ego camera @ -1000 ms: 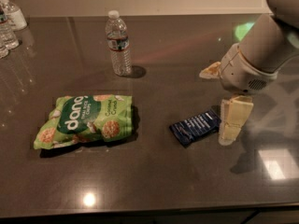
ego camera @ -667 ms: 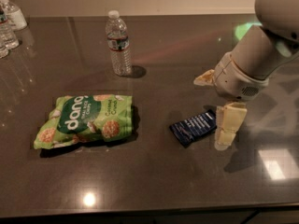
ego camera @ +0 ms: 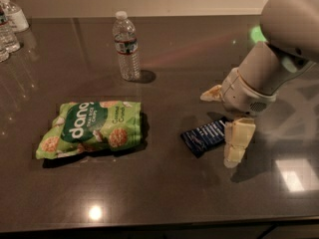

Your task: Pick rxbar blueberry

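Observation:
The rxbar blueberry [ego camera: 203, 137] is a small flat dark navy wrapper with white print. It lies on the dark table [ego camera: 164, 193], right of centre. My gripper [ego camera: 218, 128] hangs from the pale arm at the right and is open. One cream finger [ego camera: 235, 142] is just right of the bar's right end, low near the table. The other finger [ego camera: 211, 93] is behind the bar, further back. The bar's right end sits between them. The bar lies flat and is not lifted.
A large green "dang" chip bag [ego camera: 90, 128] lies left of the bar. A clear water bottle [ego camera: 126, 46] stands upright behind it. More bottles [ego camera: 10, 24] stand at the far left corner. The table's front edge runs along the bottom.
My arm has moved left and a little toward the front, bringing the open fingers closer around the bar's right end. The bar, bag and bottle have not moved.

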Controlling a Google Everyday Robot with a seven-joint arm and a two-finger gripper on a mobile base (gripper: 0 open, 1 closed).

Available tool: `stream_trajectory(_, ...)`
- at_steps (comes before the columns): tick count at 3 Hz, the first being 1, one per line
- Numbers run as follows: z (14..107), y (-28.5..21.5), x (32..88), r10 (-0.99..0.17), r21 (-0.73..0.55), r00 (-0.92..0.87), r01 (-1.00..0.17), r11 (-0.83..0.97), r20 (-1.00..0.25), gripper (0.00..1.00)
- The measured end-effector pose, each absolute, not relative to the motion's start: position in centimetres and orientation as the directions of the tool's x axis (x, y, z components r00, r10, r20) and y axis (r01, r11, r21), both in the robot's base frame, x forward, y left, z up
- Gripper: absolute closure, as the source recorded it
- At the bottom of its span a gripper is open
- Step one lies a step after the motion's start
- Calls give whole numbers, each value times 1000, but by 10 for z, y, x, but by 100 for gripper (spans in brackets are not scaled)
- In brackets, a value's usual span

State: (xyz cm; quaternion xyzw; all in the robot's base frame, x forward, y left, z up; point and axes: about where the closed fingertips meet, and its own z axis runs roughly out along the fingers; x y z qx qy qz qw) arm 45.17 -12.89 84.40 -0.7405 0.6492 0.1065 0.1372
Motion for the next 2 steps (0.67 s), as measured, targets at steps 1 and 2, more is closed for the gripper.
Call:
stream_trajectory(1,835,-129,449,-931,-51,137,-991,-127,-339,12)
stream_trajectory(2,831,-128,446,-930,-40,141,-990,-136,-340,29)
